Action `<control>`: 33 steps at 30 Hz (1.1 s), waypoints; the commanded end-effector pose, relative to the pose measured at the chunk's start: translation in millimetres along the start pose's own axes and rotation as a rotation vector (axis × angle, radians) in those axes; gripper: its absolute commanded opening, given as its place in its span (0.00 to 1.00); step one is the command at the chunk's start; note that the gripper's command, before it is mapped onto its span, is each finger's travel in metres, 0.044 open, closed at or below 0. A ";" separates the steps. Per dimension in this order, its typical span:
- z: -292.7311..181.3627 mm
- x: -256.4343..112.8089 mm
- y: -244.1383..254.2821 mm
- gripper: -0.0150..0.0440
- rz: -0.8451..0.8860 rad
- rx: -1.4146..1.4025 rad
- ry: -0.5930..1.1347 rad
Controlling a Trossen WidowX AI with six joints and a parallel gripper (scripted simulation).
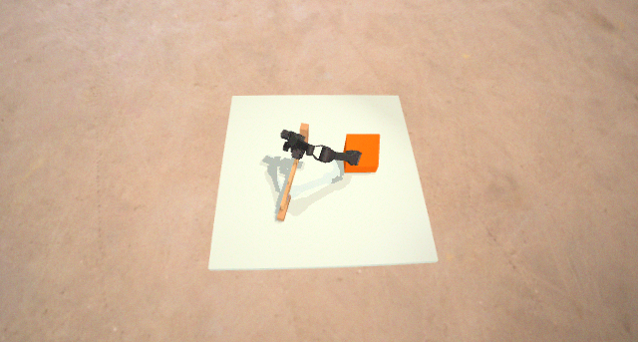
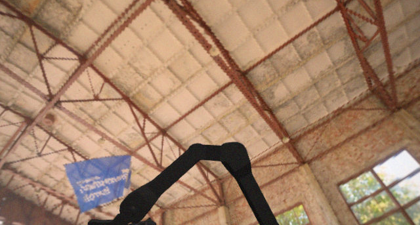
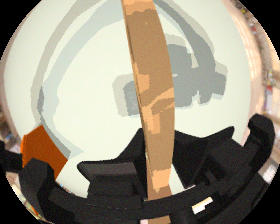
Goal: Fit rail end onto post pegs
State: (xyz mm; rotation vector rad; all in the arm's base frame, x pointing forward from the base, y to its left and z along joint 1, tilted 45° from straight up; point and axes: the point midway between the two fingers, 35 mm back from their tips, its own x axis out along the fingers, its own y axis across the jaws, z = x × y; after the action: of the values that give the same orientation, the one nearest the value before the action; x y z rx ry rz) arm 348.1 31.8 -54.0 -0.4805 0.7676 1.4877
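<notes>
The long wooden rail (image 1: 289, 182) (image 3: 158, 100) runs from under my gripper to the low footboard block (image 1: 281, 217) at the lower left of the mat in the top view. The bracket there is too small to make out. My gripper (image 1: 297, 155) (image 3: 149, 129) is shut on the rail, one finger on each side of it, close to the post end. The short wooden post (image 1: 304, 128) shows just behind the gripper in the top view. The pegs, the holes and the rail's near end are hidden by the gripper, so I cannot tell whether rail and post touch.
An orange block (image 1: 363, 150) (image 3: 43, 152) stands on the pale mat (image 1: 379, 222) to the right of the rail in the top view, under the arm's base. The arm (image 1: 324, 154) (image 2: 177, 174) reaches left from there; its shadow falls across mat and rail.
</notes>
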 end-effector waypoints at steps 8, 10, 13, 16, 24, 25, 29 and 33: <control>-0.3 -1.1 -3.6 0.25 -0.018 0.002 -0.005; -0.3 0.0 -3.2 0.25 -0.018 0.002 -0.005; -0.3 1.5 -2.5 0.25 -0.018 0.002 -0.005; -0.3 2.3 -1.8 0.25 -0.018 0.002 -0.005; -0.3 -0.5 -0.2 0.25 -0.018 0.002 -0.005; -0.3 -1.0 -0.1 0.25 -0.018 0.002 -0.005; -0.4 -2.9 0.3 0.25 -0.018 0.002 -0.005; -0.4 -3.4 0.4 0.25 -0.018 0.002 -0.005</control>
State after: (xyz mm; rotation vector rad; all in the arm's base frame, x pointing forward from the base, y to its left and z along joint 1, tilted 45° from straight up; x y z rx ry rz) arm 347.1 32.8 -54.6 -0.4820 0.7634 1.4795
